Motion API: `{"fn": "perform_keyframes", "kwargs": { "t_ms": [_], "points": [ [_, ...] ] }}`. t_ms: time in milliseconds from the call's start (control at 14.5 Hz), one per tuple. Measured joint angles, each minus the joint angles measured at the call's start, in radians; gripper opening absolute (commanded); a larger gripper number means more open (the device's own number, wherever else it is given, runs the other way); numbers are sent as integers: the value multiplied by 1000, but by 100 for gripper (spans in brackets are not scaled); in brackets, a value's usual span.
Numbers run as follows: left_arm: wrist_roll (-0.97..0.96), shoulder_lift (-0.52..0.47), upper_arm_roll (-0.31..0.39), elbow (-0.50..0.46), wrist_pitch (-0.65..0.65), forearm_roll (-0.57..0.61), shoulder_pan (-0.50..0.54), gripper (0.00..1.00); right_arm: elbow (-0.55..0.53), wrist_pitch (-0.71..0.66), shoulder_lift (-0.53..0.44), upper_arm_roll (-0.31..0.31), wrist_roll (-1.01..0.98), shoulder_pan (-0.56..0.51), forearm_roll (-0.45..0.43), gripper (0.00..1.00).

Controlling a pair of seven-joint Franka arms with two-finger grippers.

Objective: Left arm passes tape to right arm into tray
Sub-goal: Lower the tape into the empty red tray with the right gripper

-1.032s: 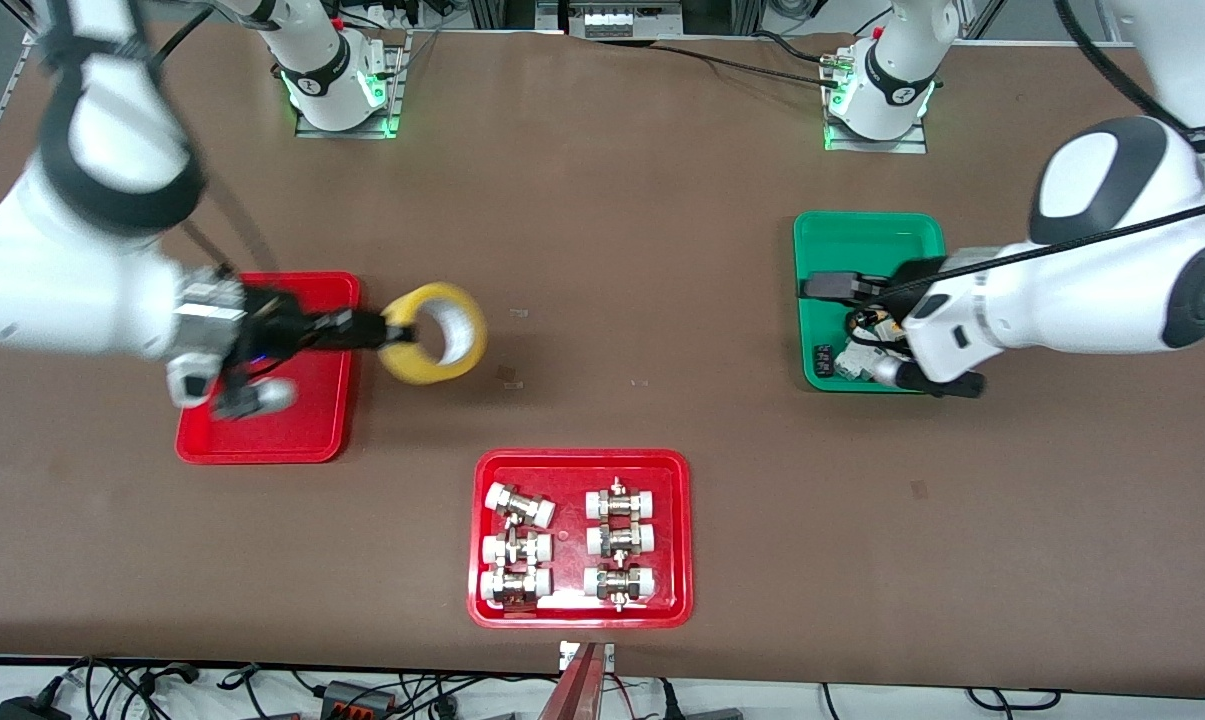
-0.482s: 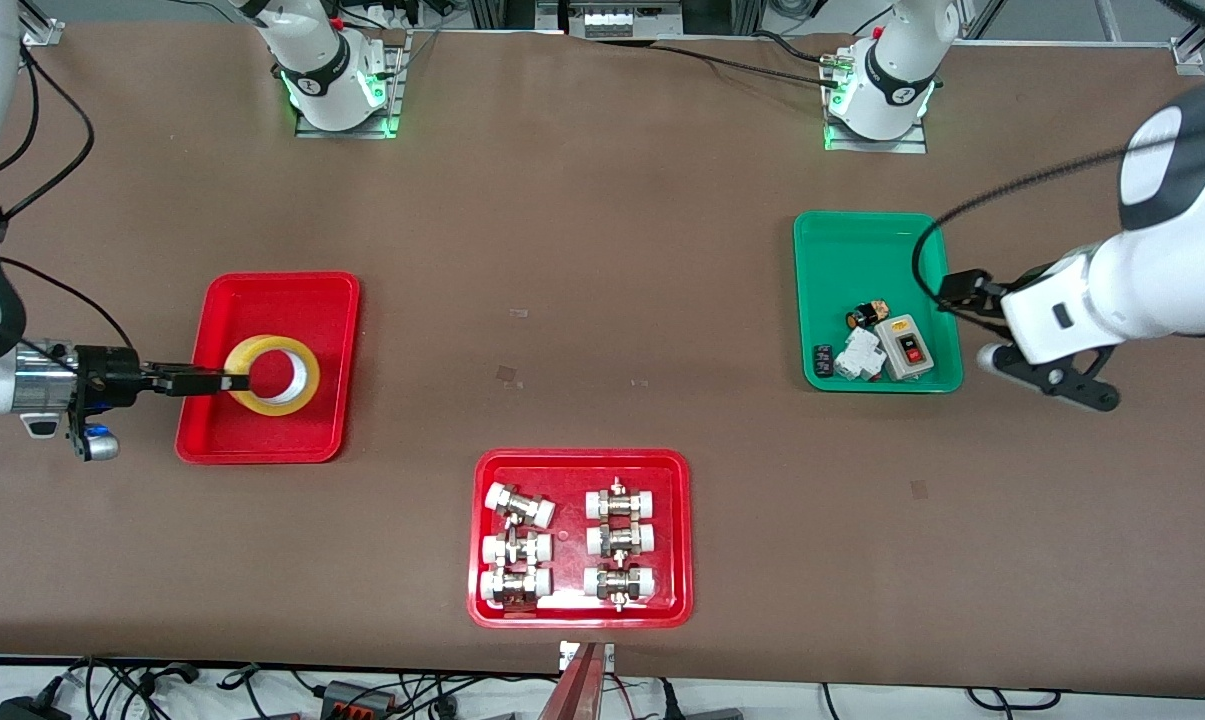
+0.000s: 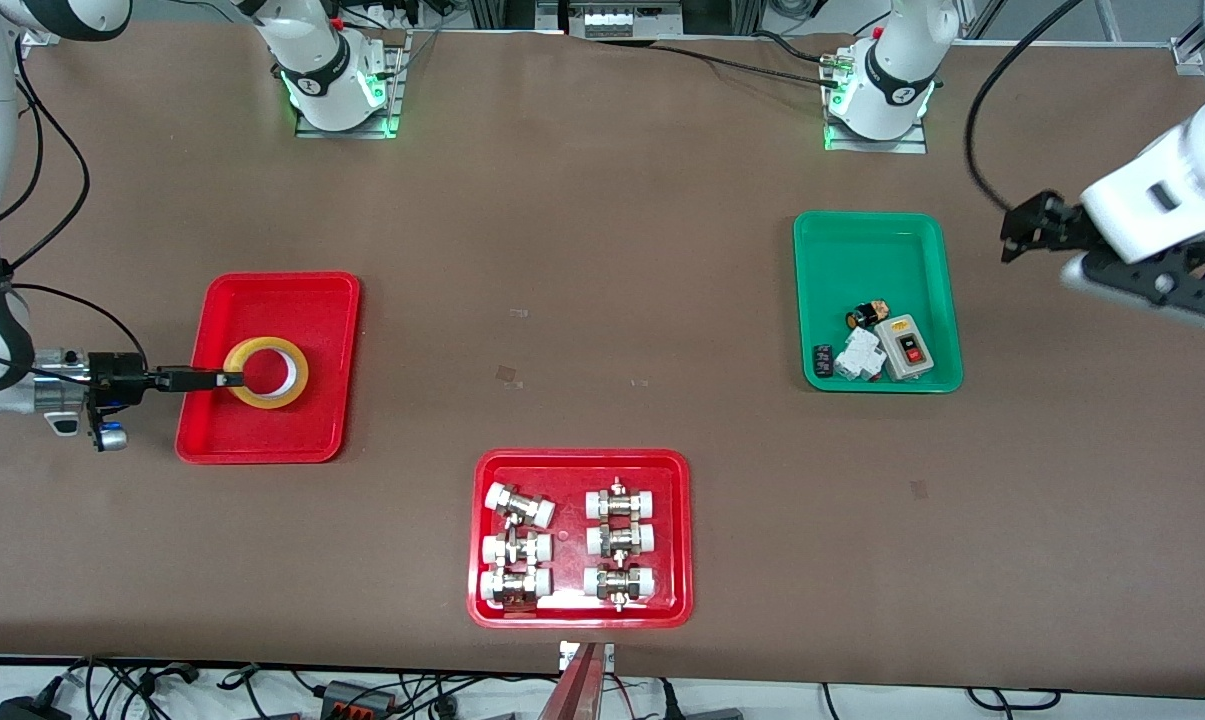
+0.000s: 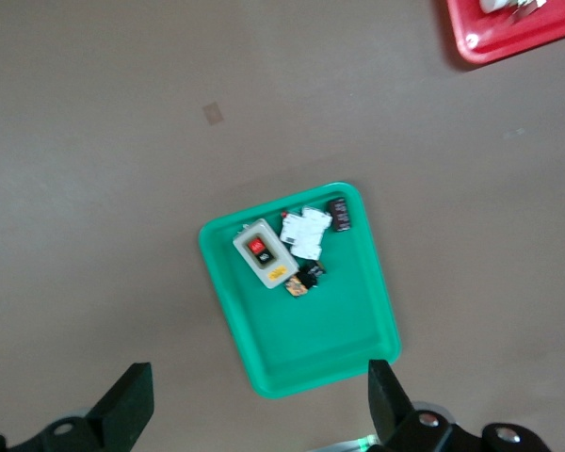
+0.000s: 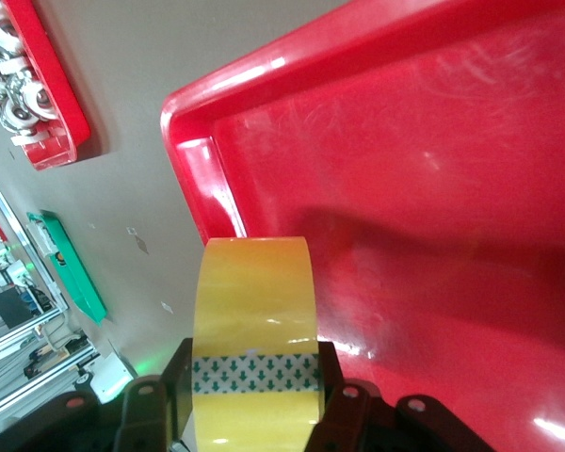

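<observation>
The tape (image 3: 267,372), a yellowish roll, lies low inside the red tray (image 3: 280,292) at the right arm's end of the table. My right gripper (image 3: 224,379) reaches in over the tray's rim and is shut on the roll's wall. In the right wrist view the tape (image 5: 254,320) sits between the fingers of the right gripper (image 5: 254,395), over the tray's glossy floor (image 5: 433,188). My left gripper (image 3: 1012,238) is open and empty, up in the air over bare table beside the green tray (image 3: 867,240). In the left wrist view its fingertips (image 4: 124,407) stand wide apart.
The green tray (image 4: 311,348) holds a grey switch box (image 3: 907,346) and small electrical parts. A second red tray (image 3: 582,465) with several metal pipe fittings sits near the front camera, at the table's middle. It also shows in the right wrist view (image 5: 52,94).
The right gripper carried the tape from beside the red tray to over it and lowered it inside. The left arm rose and withdrew from the green tray toward its end of the table.
</observation>
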Motion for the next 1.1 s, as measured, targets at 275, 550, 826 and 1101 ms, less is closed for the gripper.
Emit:
{"fn": "perform_keyframes", "kwargs": {
  "t_ms": [275,550,826,1101],
  "points": [
    [-78,-116,58,-158,79,-26,-27,100,-18,-3,21,1,-14,-5,3,42],
    [-136,-196,57,-255,121,-26,-58,100,-19,-24,27,1,-23,-15,8,100],
    [-147,-204,57,-254,82,-26,-59,100,-20,-29,26,8,-26,-12,-10,100],
    [-193,-203,61,-252,75,-26,-51,100,1,-4,-8,16,-21,23,-137,100]
  ]
}}
